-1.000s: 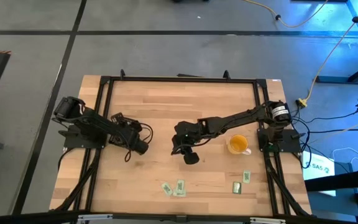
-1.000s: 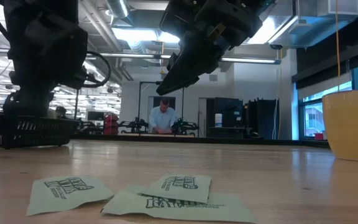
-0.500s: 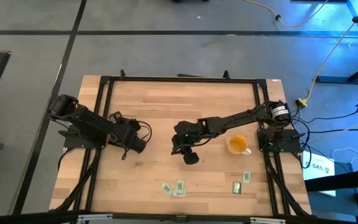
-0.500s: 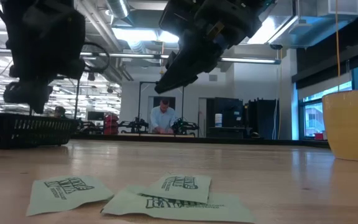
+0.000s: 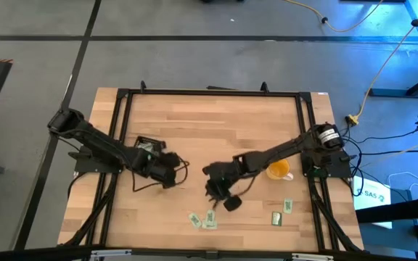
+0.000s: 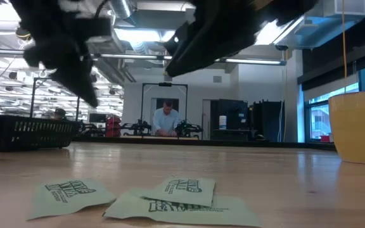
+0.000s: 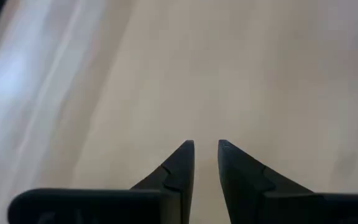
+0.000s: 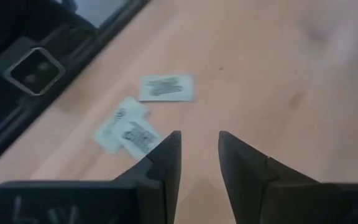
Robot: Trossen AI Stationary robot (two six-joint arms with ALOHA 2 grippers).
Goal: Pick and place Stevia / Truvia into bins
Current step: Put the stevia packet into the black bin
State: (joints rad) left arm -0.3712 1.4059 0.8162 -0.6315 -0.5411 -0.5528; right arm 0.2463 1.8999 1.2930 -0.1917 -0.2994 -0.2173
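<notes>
Several pale green Stevia sachets lie flat near the table's near edge: three (image 5: pixel 194 218) (image 5: pixel 210 217) at the middle, two more (image 5: pixel 276 217) (image 5: pixel 287 206) to the right. The low view shows three close up (image 6: pixel 71 193) (image 6: pixel 182 189) (image 6: pixel 182 208), as does the right wrist view (image 8: pixel 165 87) (image 8: pixel 129 132). The black tray (image 5: pixel 147 144) sits left of centre, with something pale inside. My left gripper (image 5: pixel 171 174) (image 7: pixel 206 146) hangs narrowly open over bare wood beside the tray. My right gripper (image 5: pixel 227 201) (image 8: pixel 199 137), narrowly open, hovers just beyond the middle sachets.
A yellow cup (image 5: pixel 278 169) (image 6: pixel 360 126) stands right of centre, beside the right arm. A black metal frame (image 5: pixel 209 93) runs around the tabletop. Bare wood lies between the tray and the sachets. A person stands far off in the room (image 6: pixel 165 120).
My left gripper has risen from the tray, tipped, and swung a little toward the table's right and near edge, uncovering the tray. My right gripper has moved toward the near edge, closer to the middle sachets. The sachets have not moved.
</notes>
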